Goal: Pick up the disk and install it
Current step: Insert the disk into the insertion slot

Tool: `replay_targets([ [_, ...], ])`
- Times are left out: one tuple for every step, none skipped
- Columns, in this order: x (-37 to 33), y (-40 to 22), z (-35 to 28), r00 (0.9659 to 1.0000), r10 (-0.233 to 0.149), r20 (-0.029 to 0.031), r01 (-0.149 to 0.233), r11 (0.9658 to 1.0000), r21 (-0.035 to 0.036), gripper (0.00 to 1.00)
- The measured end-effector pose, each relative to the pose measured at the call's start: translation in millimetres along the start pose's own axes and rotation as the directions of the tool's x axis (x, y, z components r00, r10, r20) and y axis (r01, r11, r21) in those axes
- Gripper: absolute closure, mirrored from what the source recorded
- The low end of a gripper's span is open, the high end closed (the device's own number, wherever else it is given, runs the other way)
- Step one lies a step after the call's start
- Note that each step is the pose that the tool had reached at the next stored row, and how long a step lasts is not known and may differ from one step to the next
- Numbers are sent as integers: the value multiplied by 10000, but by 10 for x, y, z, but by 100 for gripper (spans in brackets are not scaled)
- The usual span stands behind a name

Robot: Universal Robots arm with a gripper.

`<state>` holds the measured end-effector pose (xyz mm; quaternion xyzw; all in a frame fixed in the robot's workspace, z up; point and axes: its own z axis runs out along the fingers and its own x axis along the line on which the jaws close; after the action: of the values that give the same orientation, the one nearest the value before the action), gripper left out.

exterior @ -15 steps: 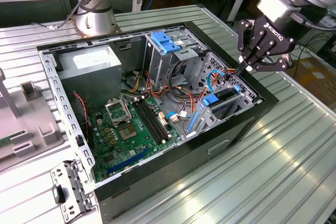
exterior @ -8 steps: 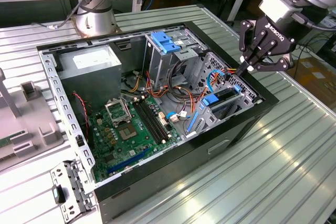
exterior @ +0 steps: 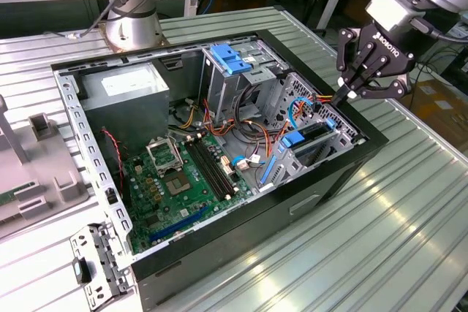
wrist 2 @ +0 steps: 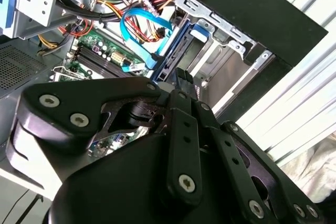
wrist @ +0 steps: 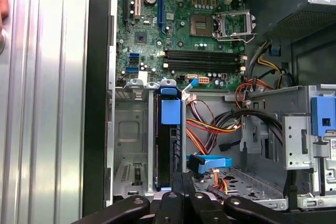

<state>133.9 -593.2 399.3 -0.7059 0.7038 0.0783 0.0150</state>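
Where cables (wrist: 206, 127) crowd close, disk (wrist: 168, 150) stands slotted.

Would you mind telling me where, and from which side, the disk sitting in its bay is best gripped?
Probably by its exposed narrow edge, across the blue carrier, coming in through the open side of the case. The disk stands on edge in the drive bay, whose metal walls cover its broad faces.
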Motion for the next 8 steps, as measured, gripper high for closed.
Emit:
replay_targets([
  [0, -6, 1, 10000, 0, 2, 0, 10000, -2, 89],
  [0, -12, 0, 10000, 0, 1, 0, 10000, -4, 89],
  [0, -17, -1, 10000, 1, 0, -1, 10000, -5, 89],
  [0, -25, -1, 10000, 1, 1, -1, 10000, -7, 89],
  [0, -32, -1, 10000, 1, 1, -1, 10000, -9, 89],
  [0, -40, -1, 10000, 2, 1, -2, 10000, -11, 89],
  [1, -50, -2, 10000, 3, 1, -3, 10000, -16, 89],
  [1, -60, -1, 10000, 3, 2, -3, 10000, -20, 89],
])
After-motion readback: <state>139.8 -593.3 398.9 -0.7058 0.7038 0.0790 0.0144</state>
